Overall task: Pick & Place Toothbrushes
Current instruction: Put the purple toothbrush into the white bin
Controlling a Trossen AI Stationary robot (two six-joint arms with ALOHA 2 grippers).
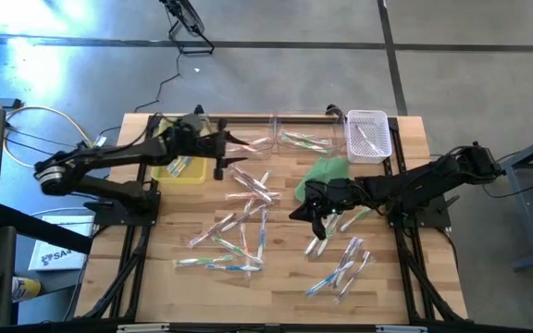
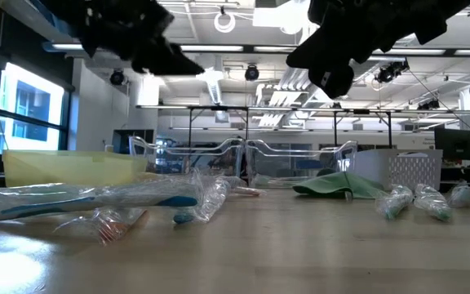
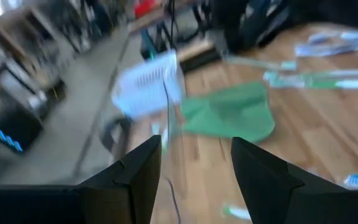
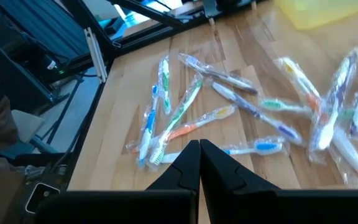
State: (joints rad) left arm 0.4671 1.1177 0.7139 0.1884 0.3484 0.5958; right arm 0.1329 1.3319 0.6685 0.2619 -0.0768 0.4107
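Observation:
Several wrapped toothbrushes (image 1: 245,218) lie flat and scattered over the wooden table, with a smaller group (image 1: 342,266) toward the near right; in the right wrist view they spread ahead of the fingers (image 4: 229,112). My left gripper (image 1: 222,154) hangs open above the table beside the yellow bin (image 1: 179,169), holding nothing (image 3: 194,162). My right gripper (image 1: 310,213) hovers shut over the table's middle, near the green cloth (image 1: 326,171); its fingertips (image 4: 199,148) meet with nothing between them. In the low view both grippers (image 2: 145,41) (image 2: 337,57) are raised clear of the tabletop.
The yellow bin holds a few toothbrushes. Two clear trays (image 1: 285,135) and a white slotted basket (image 1: 368,135) stand along the far edge. The flat green cloth lies in front of the basket (image 3: 229,115). Bare wood shows along the near edge (image 1: 276,301).

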